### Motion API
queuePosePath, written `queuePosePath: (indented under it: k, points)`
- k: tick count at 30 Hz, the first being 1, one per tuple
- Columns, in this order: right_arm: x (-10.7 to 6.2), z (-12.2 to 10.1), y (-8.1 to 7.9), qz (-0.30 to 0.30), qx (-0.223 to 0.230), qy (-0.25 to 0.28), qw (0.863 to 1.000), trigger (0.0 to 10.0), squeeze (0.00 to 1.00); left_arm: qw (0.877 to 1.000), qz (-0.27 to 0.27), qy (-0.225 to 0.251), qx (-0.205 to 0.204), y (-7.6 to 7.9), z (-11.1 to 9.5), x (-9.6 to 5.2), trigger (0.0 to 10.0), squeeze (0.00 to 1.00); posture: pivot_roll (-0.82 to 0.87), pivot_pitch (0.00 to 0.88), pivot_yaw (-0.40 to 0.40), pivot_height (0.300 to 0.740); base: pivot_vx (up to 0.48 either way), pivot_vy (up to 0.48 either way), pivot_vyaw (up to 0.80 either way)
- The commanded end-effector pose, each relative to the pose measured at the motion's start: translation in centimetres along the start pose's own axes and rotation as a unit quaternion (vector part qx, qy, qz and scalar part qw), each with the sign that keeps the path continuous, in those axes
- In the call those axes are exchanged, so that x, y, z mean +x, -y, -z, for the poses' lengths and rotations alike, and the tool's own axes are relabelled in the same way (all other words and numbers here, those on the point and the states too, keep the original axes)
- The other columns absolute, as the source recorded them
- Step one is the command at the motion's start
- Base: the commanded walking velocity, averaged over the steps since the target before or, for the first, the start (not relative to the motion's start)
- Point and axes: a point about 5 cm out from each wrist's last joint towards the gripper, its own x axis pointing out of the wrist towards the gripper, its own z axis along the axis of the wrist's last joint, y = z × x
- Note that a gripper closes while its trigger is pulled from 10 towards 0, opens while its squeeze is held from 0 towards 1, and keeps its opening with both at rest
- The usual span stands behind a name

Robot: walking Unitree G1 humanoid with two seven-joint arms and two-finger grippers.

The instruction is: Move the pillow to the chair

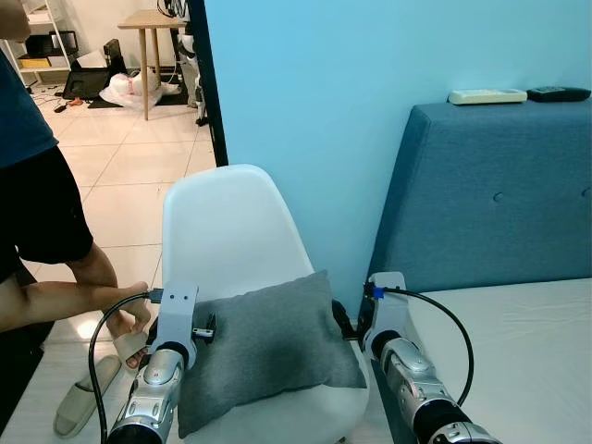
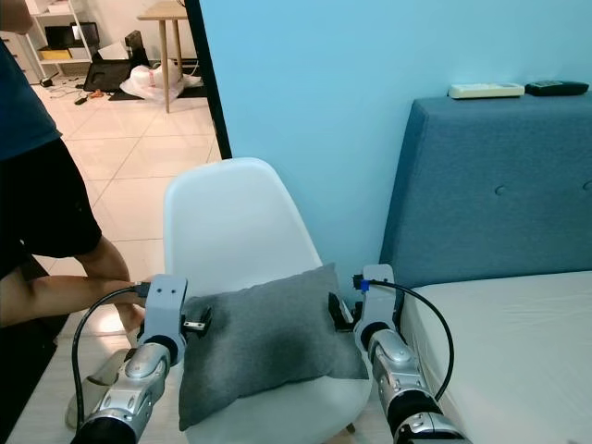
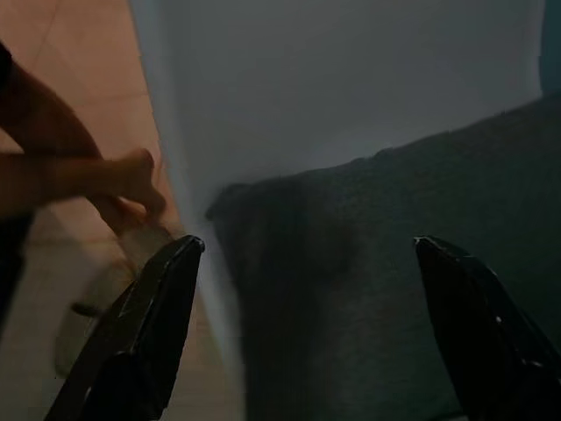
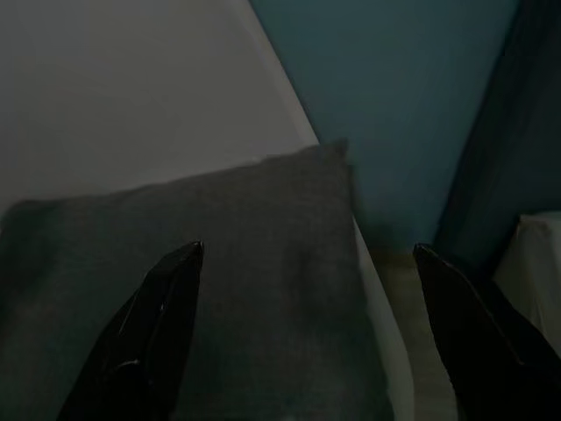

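Plain dark grey pillow (image 1: pixel 264 347). White chair (image 1: pixel 231 231). Light blue wall (image 1: pixel 314 83). Deeper blue headboard (image 1: pixel 499 194). White bed (image 1: pixel 518 351). Pale tiled floor (image 1: pixel 120 166). Black fingers (image 3: pixel 140 333).

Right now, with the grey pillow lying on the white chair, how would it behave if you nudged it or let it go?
The pillow looks soft and floppy: its edges sag over the seat of the white chair, so it should deform, not slide stiffly. Probably light. Its front corner overhangs, so a push forward might tip it off. Left gripper and right gripper stand open at its sides.
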Motion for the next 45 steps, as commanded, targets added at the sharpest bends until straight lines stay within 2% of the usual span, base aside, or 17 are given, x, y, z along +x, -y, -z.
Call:
queuePosePath:
  k: [1, 12, 25, 29, 34, 38, 45]
  points:
    - [-0.3, 1.0, -0.3, 0.0, 0.002, -0.018, 1.0, 10.0, 0.0, 0.999, -0.016, -0.012, -0.029, -0.5, 0.6, 0.0, 10.0, 0.0, 0.01, 0.031, -0.021, 0.74, 0.0, 0.0, 0.0]
    - [-0.3, 1.1, -0.3, 0.003, 0.006, -0.019, 1.0, 10.0, 0.0, 1.0, 0.017, 0.005, -0.018, 0.1, 0.1, 0.2, 10.0, 0.0, 0.01, 0.035, -0.015, 0.74, 0.0, 0.0, 0.0]
    - [-0.4, 1.1, 0.0, 0.004, 0.007, -0.018, 1.0, 10.0, 0.0, 0.999, 0.018, 0.014, -0.023, 0.2, -0.2, 0.3, 10.0, 0.0, 0.0, 0.037, -0.012, 0.74, 0.0, 0.0, 0.0]
    - [-0.4, 1.0, 0.1, 0.004, 0.006, -0.017, 1.0, 10.0, 0.0, 1.0, 0.014, 0.018, -0.004, 0.0, -0.4, 0.4, 10.0, 0.0, 0.0, 0.039, -0.015, 0.74, 0.0, -0.48, 0.0]
    - [-0.4, 1.0, 0.1, 0.002, 0.005, -0.017, 1.0, 10.0, 0.0, 1.0, 0.008, 0.021, -0.021, 0.0, -0.3, 0.3, 10.0, 0.0, 0.0, 0.039, -0.018, 0.74, 0.0, -0.451, 0.0]
    - [-0.4, 0.9, 0.2, 0.0, 0.003, -0.017, 1.0, 10.0, 0.0, 0.998, -0.029, 0.044, -0.035, -0.9, -0.9, 0.3, 10.0, 0.0, 0.0, 0.04, -0.027, 0.74, 0.0, 0.0, 0.0]
    - [-0.2, 0.7, -0.1, -0.008, 0.0, -0.017, 1.0, 10.0, 0.0, 0.997, -0.038, 0.056, -0.042, -1.2, -1.1, 0.2, 10.0, 0.0, 0.01, 0.04, -0.036, 0.74, 0.0, 0.0, 0.0]
